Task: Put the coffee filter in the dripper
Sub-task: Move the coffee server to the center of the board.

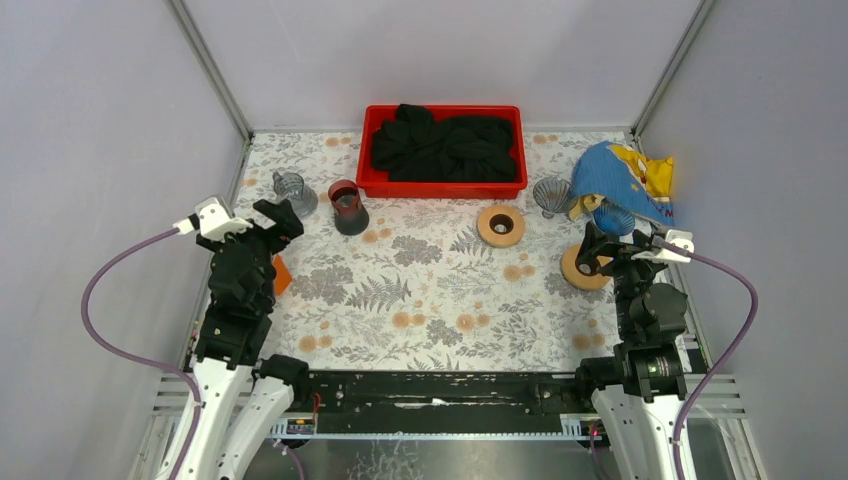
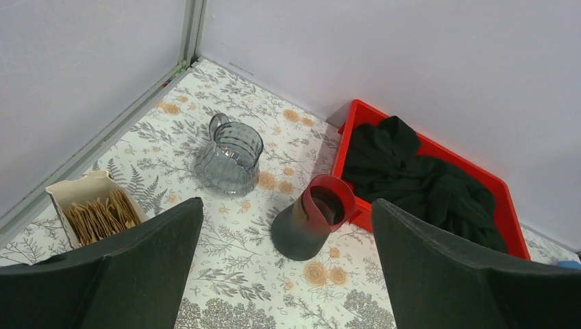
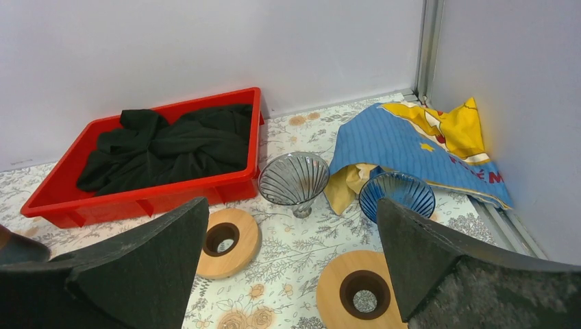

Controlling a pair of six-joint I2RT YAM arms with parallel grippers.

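Brown paper coffee filters (image 2: 103, 214) stand stacked in a small cream box at the left table edge; in the top view the left arm hides most of the box (image 1: 282, 275). A clear ribbed glass dripper (image 1: 552, 195) (image 3: 293, 179) and a blue ribbed dripper (image 1: 612, 218) (image 3: 397, 195) stand at the back right. My left gripper (image 1: 275, 222) (image 2: 286, 205) is open and empty, above the table right of the filter box. My right gripper (image 1: 597, 250) (image 3: 291, 202) is open and empty, above a wooden ring, short of both drippers.
A grey glass pitcher (image 1: 293, 190) (image 2: 229, 154) and a red-and-black vessel (image 1: 348, 207) (image 2: 315, 216) stand back left. A red tray (image 1: 440, 188) (image 3: 171, 199) holds black cloth. Two wooden rings (image 1: 500, 225) (image 1: 580, 268) lie right of centre. A blue-yellow bag (image 1: 625, 180) leans on the blue dripper.
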